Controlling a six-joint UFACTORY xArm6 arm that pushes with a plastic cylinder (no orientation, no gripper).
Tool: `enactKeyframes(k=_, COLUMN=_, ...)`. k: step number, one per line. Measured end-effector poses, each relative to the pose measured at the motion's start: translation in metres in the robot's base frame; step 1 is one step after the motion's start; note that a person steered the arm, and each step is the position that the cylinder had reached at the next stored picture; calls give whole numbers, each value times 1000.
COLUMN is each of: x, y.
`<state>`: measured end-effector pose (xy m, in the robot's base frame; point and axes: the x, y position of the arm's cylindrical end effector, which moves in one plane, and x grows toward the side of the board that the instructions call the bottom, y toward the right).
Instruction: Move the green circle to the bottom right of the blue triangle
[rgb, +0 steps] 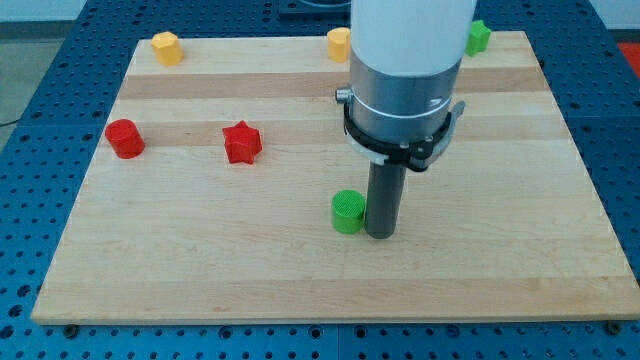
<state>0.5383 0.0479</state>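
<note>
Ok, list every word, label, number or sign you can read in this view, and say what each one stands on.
None: no readable text shows anywhere.
Wooden board: bare wood grain.
Blocks, such as the green circle beside my tip and the red star: plain coloured faces.
Arm's white housing and grey collar: no marking.
Blue perforated table: holes only.

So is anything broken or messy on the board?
Nothing broken or spilled. One oddity: no blue triangle shows; the arm may hide it. My tip sits right of the green circle.
</note>
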Motion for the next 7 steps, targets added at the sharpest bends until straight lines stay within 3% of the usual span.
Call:
enactKeyframes(k=2, x=59, y=-9)
enactKeyframes(k=3, x=56, y=-78)
enactKeyframes(k=4, x=24, y=-114)
enactKeyframes(k=5, x=-6, y=-99)
enactKeyframes(k=7, x=-14, y=-13)
